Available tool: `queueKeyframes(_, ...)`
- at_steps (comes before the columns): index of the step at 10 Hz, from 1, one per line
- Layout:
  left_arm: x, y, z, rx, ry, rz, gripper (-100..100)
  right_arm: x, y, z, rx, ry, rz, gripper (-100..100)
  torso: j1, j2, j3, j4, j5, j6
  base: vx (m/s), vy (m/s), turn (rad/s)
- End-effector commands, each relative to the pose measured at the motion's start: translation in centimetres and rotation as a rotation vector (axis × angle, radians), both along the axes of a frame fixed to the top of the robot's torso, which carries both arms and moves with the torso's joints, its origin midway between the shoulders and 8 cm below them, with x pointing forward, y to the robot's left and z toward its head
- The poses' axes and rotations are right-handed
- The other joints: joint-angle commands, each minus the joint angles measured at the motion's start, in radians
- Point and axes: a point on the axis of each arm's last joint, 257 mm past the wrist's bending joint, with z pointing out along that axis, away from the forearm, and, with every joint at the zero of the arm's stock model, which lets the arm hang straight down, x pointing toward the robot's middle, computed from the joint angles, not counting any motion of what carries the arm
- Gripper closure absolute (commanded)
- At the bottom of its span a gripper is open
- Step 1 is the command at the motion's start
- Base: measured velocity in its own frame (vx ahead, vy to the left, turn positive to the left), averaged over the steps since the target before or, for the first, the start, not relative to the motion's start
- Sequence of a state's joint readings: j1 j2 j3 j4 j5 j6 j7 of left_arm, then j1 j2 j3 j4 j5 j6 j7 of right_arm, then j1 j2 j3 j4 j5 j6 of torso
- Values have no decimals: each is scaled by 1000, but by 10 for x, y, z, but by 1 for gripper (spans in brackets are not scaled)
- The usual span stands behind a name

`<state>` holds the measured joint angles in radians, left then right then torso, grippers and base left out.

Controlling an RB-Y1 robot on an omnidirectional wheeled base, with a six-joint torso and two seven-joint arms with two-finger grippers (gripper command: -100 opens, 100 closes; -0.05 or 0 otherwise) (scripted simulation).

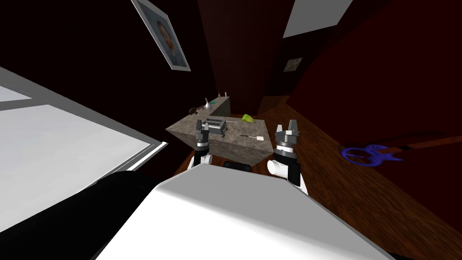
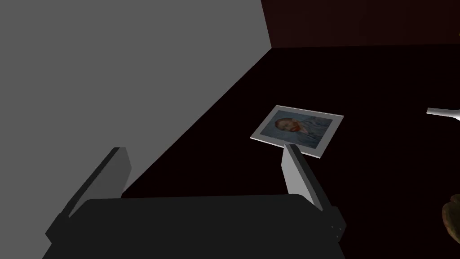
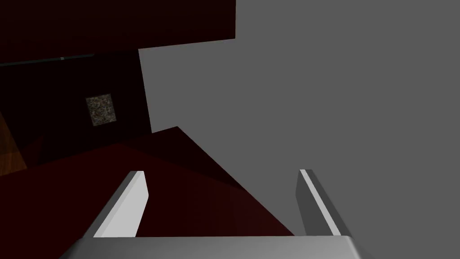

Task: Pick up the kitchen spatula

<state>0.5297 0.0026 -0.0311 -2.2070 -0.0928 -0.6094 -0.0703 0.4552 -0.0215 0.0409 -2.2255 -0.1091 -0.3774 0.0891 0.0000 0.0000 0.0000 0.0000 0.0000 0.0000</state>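
Note:
The spatula [image 1: 258,137] lies flat near the front right corner of a grey stone counter [image 1: 234,146]; it has a thin dark handle and a small white blade. My left gripper [image 1: 201,128] is raised over the counter's front left, in front of the toaster, fingers open. My right gripper [image 1: 287,130] hangs just off the counter's right edge, a little right of the spatula, also open. In the left wrist view the left gripper [image 2: 206,175] holds nothing. The right gripper [image 3: 222,202] in its wrist view is likewise open and bare.
A silver toaster [image 1: 214,126] stands mid-counter, with a green object [image 1: 247,118] behind the spatula and small bottles [image 1: 207,104] at the far end. A blue guitar [image 1: 370,155] lies on the wooden floor [image 1: 316,149] to the right. Dark red walls close in.

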Motion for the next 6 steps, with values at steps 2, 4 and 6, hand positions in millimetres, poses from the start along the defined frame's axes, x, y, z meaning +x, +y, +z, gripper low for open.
queueKeyframes(2,0,0,0,0,0,0,0,6,10,1,-40,6,38,-100,0,0,0,0,0,0,-9,4,51)
queueKeyframes(4,0,0,0,0,0,0,0,13,23,0,-88,14,84,-100,0,1,0,0,0,0,-17,8,70)
queueKeyframes(6,0,0,0,0,0,0,0,18,31,-1,-121,20,111,-100,0,1,1,0,0,0,-18,8,75)
